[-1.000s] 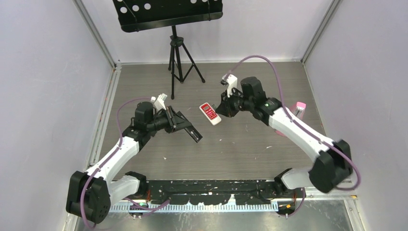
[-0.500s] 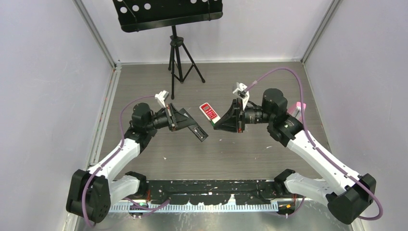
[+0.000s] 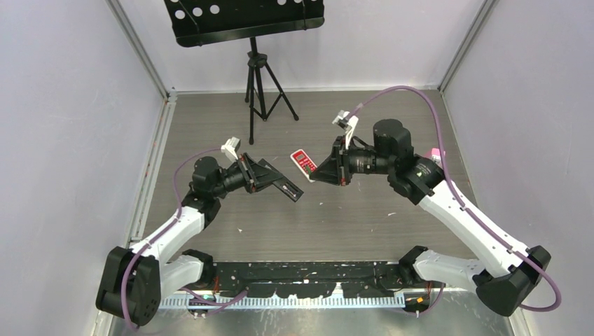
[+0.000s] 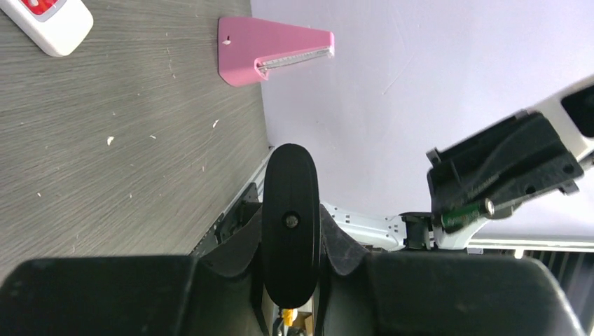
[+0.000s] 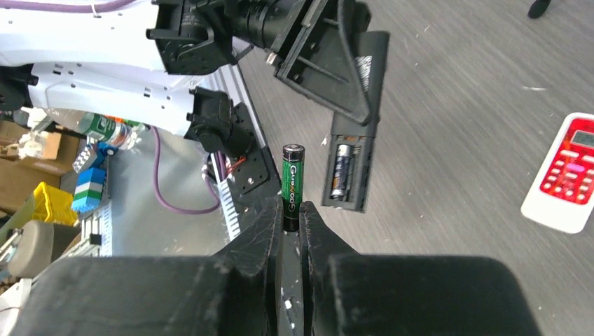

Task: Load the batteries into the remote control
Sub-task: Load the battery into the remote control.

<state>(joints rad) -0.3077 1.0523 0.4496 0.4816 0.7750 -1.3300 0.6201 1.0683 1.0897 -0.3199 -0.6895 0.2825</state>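
My left gripper (image 3: 270,180) is shut on a black remote control (image 3: 286,187), held above the table with its free end toward the right arm. In the left wrist view the remote (image 4: 290,217) shows end-on between the jaws. Its back compartment (image 5: 348,171) is open, with one dark battery (image 5: 341,170) inside. My right gripper (image 5: 291,217) is shut on a green battery (image 5: 292,178), upright just left of the open compartment and apart from it. From above, that gripper (image 3: 315,176) faces the remote's tip. The green battery (image 4: 466,213) also shows in the left wrist view.
A red-and-white remote (image 3: 302,161) lies on the table behind the two grippers. A pink wedge-shaped object (image 3: 436,155) sits near the right wall. A black music stand on a tripod (image 3: 259,77) stands at the back. White walls close in both sides.
My right gripper has swung from beside the red-and-white remote round to face the black remote, carrying the green battery. The left gripper has shifted the black remote slightly toward it.
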